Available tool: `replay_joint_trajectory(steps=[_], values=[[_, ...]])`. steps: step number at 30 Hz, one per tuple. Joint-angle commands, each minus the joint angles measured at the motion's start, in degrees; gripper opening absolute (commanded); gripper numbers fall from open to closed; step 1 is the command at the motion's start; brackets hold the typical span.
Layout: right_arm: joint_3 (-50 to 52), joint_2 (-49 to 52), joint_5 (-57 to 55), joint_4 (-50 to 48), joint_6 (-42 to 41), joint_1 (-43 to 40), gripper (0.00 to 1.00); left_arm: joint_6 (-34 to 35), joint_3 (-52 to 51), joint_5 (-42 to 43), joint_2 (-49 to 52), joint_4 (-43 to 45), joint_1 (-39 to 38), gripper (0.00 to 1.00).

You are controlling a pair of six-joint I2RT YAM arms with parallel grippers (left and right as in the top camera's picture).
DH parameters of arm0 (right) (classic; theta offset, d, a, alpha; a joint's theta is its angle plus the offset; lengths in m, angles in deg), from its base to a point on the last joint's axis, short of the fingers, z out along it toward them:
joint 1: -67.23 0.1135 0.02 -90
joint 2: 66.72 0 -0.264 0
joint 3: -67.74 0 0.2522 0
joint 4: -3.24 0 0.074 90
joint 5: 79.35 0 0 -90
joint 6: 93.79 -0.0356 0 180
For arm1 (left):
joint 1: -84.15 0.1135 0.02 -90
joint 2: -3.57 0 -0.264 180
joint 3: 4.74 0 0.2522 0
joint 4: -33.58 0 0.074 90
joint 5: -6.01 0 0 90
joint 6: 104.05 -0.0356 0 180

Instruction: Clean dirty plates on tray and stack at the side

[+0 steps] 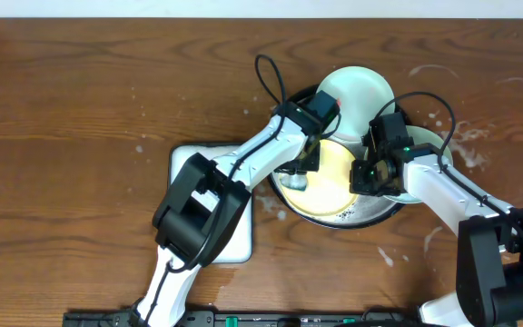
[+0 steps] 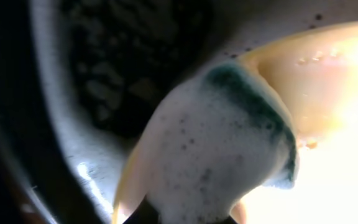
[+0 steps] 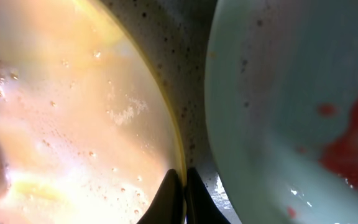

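scrub step: left gripper (image 1: pixel 296 173) is clamped on a foamy sponge (image 2: pixel 222 149) pressed to the yellow plate (image 1: pixel 334 182), which lies inside the tray (image 1: pixel 361 219). right gripper (image 3: pixel 180 180) is pinched shut on that plate's rim. a red-smeared mint plate (image 3: pixel 278 93) sits at the tray's right side, a second mint plate (image 1: pixel 357 89) at its far edge. next probably calls for finishing the wipe, then lifting the slippery yellow plate out beside the tray.
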Motion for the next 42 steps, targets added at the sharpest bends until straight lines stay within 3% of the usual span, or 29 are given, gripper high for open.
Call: replay_joint_trajectory(steps=[1, 10, 20, 27, 33, 39, 42], values=[[0.42, 0.70, -3.80, 1.46, 1.53, -0.26, 0.01, -1.38, -0.46, -16.57, 4.09, -4.63, 2.64, 0.08], [0.42, 0.70, -4.28, 2.23, 1.53, -0.26, 0.01, -1.18, 6.69, -13.27, -1.05, -13.70, 2.64, 0.07], [0.42, 0.70, -4.35, 1.90, 1.53, -0.26, 0.01, -3.96, 6.69, -7.58, -17.05, -21.27, 3.98, 0.08], [-0.09, 0.57, -3.93, 2.10, 1.53, -0.26, 0.01, -8.04, 2.16, -7.63, -26.03, -30.42, 10.47, 0.08], [-1.51, -4.87, -6.14, 4.37, 1.55, 1.14, 0.01, -8.02, -13.25, -5.75, -30.58, -23.50, 16.33, 0.08], [-1.53, -15.21, -19.02, 6.45, 1.51, 6.12, 0.01, -8.00, -25.66, -2.56, -31.10, -13.22, 21.22, 0.17], [-1.53, -19.78, -25.68, 6.91, 1.55, 9.22, 0.01, -8.02, -27.45, -2.62, -31.10, -10.99, 22.80, 0.30]])
